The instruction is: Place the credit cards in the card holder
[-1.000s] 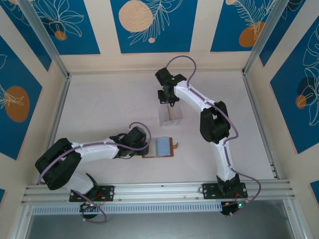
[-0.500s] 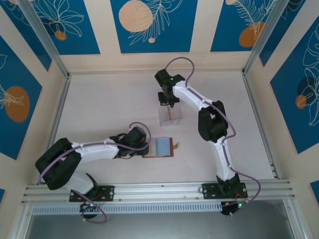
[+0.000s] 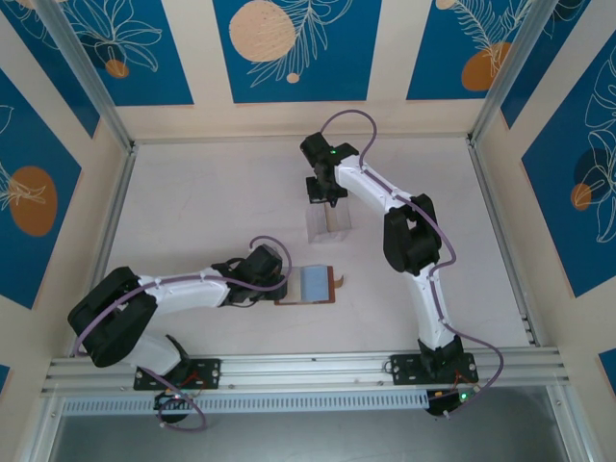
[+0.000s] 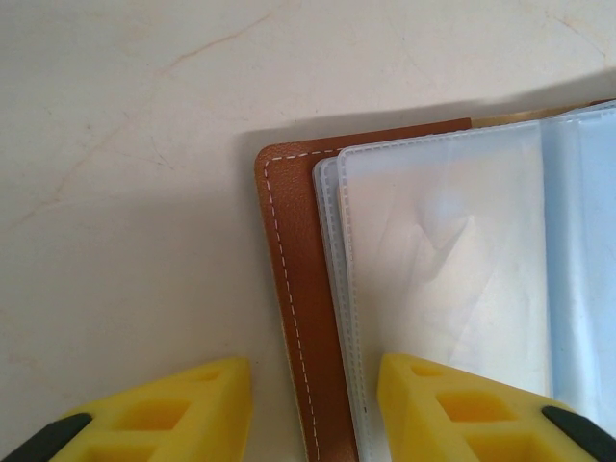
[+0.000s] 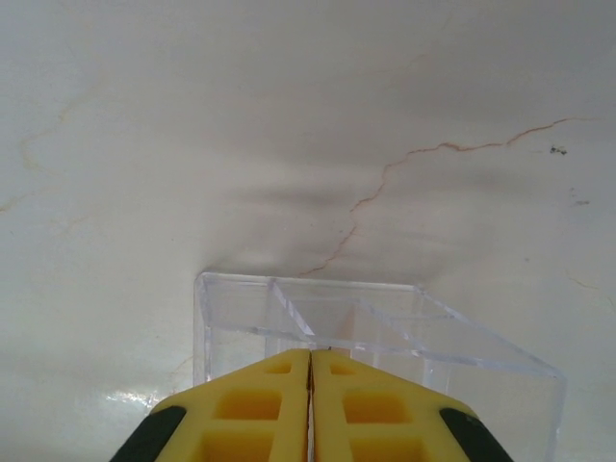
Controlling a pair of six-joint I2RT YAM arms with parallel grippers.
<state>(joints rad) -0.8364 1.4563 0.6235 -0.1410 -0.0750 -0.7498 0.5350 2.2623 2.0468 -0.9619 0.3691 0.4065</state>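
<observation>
since a second ago the right claw has drawn its yellow fingers together, and its arm has barely shifted above the clear stand; the left arm and the card holder lie where they lay. now the right claw's pads are pressed flat against each other, with only a thin dark seam between them, and whether anything thin is caught in that seam cannot be told. it hangs just over the far wall of the stand, whose slotted partitions show through the clear plastic. from above, the right claw sits at the far side of the stand, which is about the middle of the bench. a tan sliver stands in the stand, too small to name.

the left claw is spread, with its jaws set astride the left edge of the card holder: one finger over bare bench, the other over the pale bluish sleeves. the brown leather, stitched in white, runs between them, and contact cannot be judged. from above, the left claw is at the holder's left end. the holder lies open and flat near the near edge of the bench, about mid-width, its snap tab sticking out to the right. holder and stand are well apart.
</observation>
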